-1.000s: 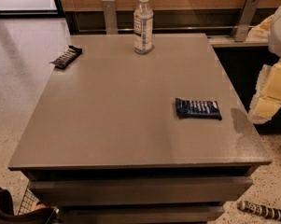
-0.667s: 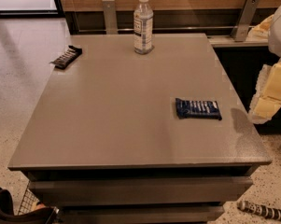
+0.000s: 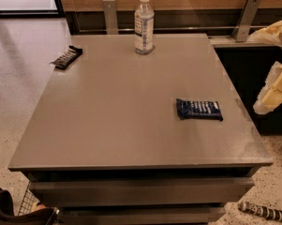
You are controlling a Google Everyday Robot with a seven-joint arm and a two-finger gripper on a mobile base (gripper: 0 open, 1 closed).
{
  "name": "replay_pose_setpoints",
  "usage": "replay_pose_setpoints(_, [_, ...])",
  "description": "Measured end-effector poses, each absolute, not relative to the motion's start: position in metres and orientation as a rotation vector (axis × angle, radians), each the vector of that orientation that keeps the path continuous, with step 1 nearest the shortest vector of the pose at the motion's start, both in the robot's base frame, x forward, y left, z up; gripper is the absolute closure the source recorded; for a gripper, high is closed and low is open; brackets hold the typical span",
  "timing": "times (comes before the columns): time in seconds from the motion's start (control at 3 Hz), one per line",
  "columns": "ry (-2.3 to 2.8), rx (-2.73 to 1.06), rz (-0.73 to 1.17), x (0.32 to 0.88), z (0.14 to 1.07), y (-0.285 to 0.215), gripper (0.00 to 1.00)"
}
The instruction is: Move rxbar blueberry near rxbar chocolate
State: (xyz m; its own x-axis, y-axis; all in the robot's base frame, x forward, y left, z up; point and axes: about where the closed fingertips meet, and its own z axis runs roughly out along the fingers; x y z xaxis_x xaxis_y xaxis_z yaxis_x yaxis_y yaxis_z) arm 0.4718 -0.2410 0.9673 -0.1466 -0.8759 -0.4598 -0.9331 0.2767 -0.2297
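The rxbar blueberry (image 3: 199,109), a dark blue bar with white lettering, lies flat on the right part of the grey table (image 3: 117,107). The rxbar chocolate (image 3: 66,57), a black-brown bar, lies at the table's far left corner, far from the blue bar. My gripper (image 3: 271,95), with cream-coloured parts, hangs at the right edge of the view. It is beyond the table's right edge, to the right of the blue bar and apart from it. It holds nothing that I can see.
A clear water bottle (image 3: 144,25) with a white cap stands upright at the table's far edge, near the middle. A black-and-white striped stick (image 3: 262,212) lies on the floor at the bottom right. A dark object and a wire basket (image 3: 23,207) sit at the bottom left.
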Motion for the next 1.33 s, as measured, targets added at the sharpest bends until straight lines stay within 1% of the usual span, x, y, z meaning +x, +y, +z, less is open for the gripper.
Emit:
replay_pose_setpoints(0.33, [1.838, -1.571, 0.438, 0.506, 0.935, -0.241, 0.00])
replay_pose_setpoints(0.67, [1.725, -1.535, 0.593, 0.519, 0.911, -0.233, 0.00])
replay_pose_setpoints(1.0, [1.605, -1.474, 0.641, 0.513, 0.901, -0.232, 0.00])
replay_pose_setpoints(1.33, [1.608, -1.478, 0.643, 0.514, 0.901, -0.231, 0.00])
